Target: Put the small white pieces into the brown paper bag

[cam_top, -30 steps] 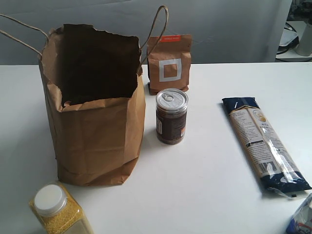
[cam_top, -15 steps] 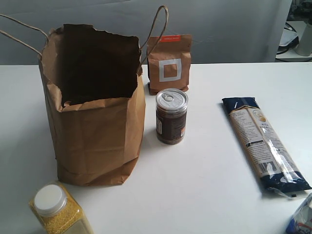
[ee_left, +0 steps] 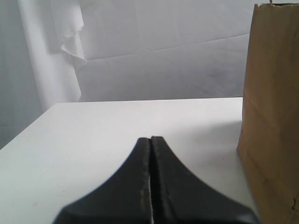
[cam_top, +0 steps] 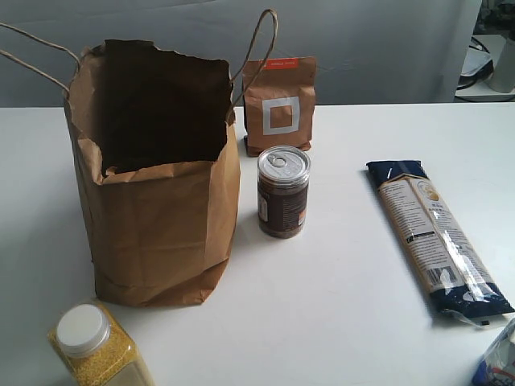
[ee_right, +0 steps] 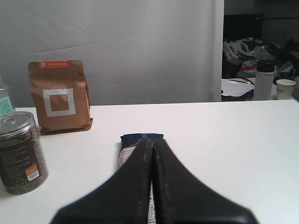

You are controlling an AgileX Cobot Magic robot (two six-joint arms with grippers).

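Note:
The brown paper bag stands open and upright on the left of the white table, its cord handles sticking up; one brown side of the bag also shows in the left wrist view. The small white pieces are out of view in every frame. My left gripper is shut with nothing in it, well above the table beside the bag. My right gripper is shut and empty, hovering well above the table with the pasta packet ahead of it. Neither gripper shows in the exterior view.
A dark can with a pull-tab lid stands right of the bag, a small brown pouch with a white square label behind it. A long pasta packet lies at right. A jar of yellow grains with a white lid sits at the front left.

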